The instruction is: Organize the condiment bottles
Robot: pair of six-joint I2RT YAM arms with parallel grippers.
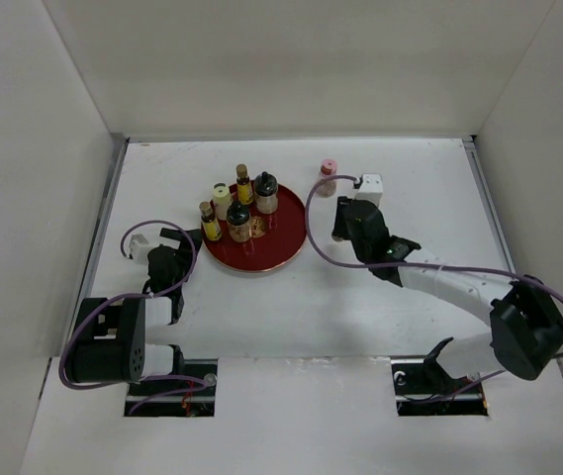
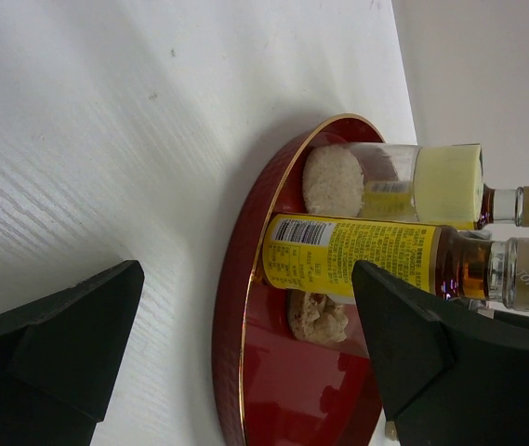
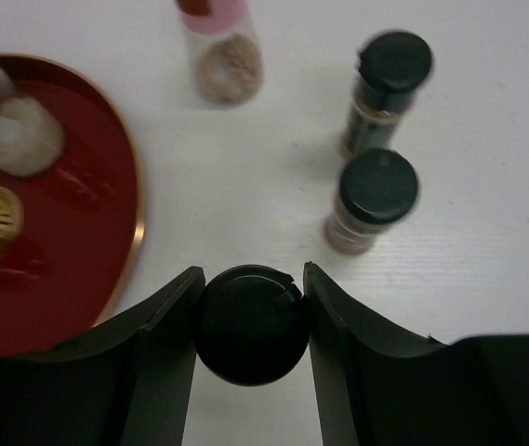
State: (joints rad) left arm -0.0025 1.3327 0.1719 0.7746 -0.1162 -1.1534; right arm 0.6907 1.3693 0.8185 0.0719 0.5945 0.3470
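Between the fingers of the right pincer [image 3: 251, 274] a round black cap [image 3: 250, 325] is grasped, with both fingers laid against its sides. The bottle beneath is hidden by the cap, so its contents cannot be told. Just beyond, to the right, two black-capped bottles [image 3: 371, 200] are seen upright on the white table [image 3: 487, 251], close together; the farther one is blurred. In the overhead view these cannot be made out. Farther off, a pink-capped bottle [image 3: 222, 51] is cut off by the frame's upper edge, and pale brown grains can be seen inside it. From above it is seen standing on the table just right of the red tray [image 3: 69, 269].

Five bottles are held upright in the tray's far half: a cream bottle [image 1: 222, 201], two yellow-labelled bottles [image 1: 210, 220] and two dark-capped bottles [image 1: 266, 193] whose labels are too small to read.

At the tray's left rim the left pincer [image 2: 245, 279] is held released, its fingers wide apart with nothing between them. In its wrist view one yellow-labelled bottle shows amber liquid at the neck, while its cap is cut off by the frame and partly covered by one finger [image 2: 413, 353]. The cream bottle behind it is partly hidden.
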